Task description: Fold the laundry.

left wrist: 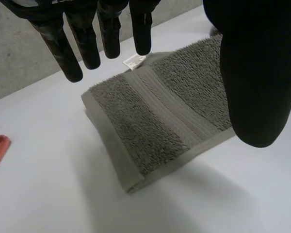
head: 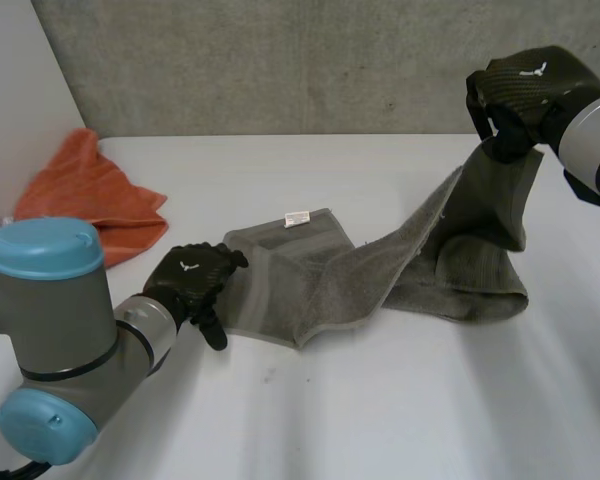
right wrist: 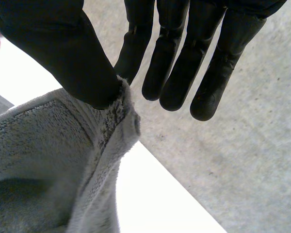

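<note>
Stretching diagonally across the white table [head: 380, 400], the grey towel [head: 285, 280] has its long axis running from the left hand [head: 188, 278] toward the right hand [head: 515, 90]. One end lies flat, its short hem just beside the left hand's fingertips. The other end is lifted well above the table, with slack heaped under it. The right hand pinches that raised corner between its thumb [right wrist: 63, 53] and a straight finger, the other fingers extended. The left hand is relaxed and holds nothing, its straight fingers [left wrist: 70, 63] poised over the flat hem. The raised end probably has to travel along that axis to the flat end, so the right hand carries it and the left, the nearer one, anchors. Counted: one grey towel with one white label [head: 297, 217], and one orange cloth [head: 85, 195] lying apart behind the left arm.
</note>
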### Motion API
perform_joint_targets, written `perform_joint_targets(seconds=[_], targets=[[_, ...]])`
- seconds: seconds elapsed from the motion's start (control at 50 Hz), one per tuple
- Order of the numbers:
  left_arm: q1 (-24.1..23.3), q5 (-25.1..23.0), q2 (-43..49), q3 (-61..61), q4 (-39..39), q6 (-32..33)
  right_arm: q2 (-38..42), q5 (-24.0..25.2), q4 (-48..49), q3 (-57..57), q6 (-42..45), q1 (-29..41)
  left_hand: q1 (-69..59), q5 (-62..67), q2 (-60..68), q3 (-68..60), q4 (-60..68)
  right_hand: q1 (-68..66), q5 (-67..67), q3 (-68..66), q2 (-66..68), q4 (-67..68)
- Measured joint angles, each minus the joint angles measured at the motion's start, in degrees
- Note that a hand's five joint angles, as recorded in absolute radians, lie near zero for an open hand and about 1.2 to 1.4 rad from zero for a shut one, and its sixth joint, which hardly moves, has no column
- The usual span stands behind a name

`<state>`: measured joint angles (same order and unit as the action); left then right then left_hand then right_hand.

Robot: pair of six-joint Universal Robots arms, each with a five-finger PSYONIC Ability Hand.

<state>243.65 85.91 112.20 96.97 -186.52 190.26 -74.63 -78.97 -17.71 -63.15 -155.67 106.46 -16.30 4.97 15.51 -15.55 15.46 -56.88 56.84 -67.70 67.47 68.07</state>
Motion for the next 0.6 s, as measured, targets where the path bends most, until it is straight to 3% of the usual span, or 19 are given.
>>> perform_joint_targets(seconds=[0.4, 0.6], targets=[[-2.97, 1.21, 6.92, -3.68, -1.72, 1.98, -4.51, -0.10, 0.27, -4.23, 0.16, -0.56, -4.01, 5.42, 4.61, -4.50, 4.74, 0.00, 0.00, 0.00, 0.00, 0.00], [0.03, 0.99, 10.97, -7.61, -1.70, 11.22, -4.38, -0.12, 1.93, -10.59, 0.36, -0.74, -10.26, 11.75, 10.81, -10.86, 11.09, 0.00, 0.00, 0.00, 0.00, 0.00]])
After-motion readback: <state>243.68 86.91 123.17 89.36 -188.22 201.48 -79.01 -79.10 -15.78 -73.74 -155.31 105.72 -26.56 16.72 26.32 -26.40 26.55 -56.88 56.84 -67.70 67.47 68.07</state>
